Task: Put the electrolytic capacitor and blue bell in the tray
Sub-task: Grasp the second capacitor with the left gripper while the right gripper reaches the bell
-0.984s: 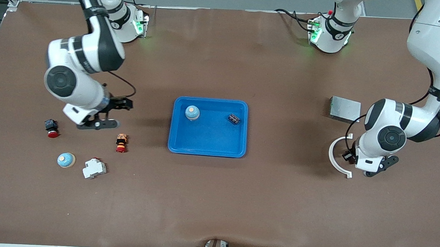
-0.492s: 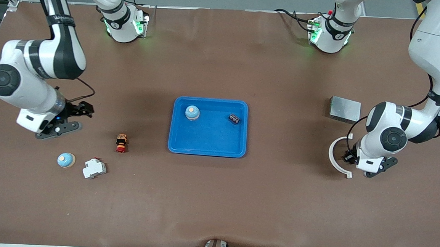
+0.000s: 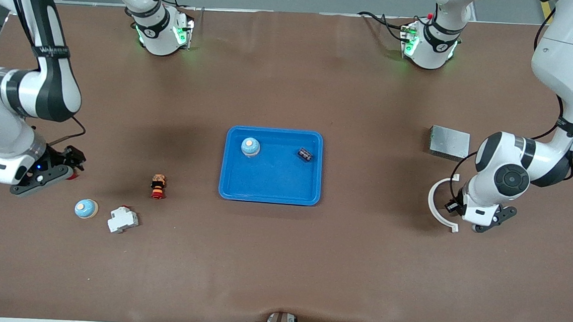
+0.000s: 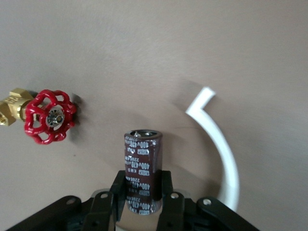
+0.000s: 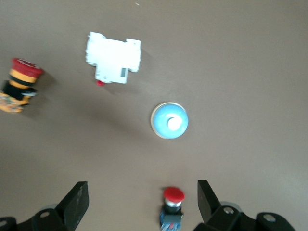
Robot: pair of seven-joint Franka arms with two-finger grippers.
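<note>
front view: two blue bells point(image 3: 250, 147), two capacitors point(image 3: 305, 155), one tray point(image 3: 269, 194)

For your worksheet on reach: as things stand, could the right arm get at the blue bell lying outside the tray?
Probably yes. The right claw hangs open near that bell, with bare table around it. The red button under the claw and the white breaker beside the bell are apart from it.

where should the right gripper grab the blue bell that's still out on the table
Grip the blue bell across its round base rim, coming straight down from above. It sits flat, dome up with the white button on top, so the dome is probably too sloped to pinch. The white breaker lies close beside it, so set the fingers off that line. The right gripper is already open.
</note>
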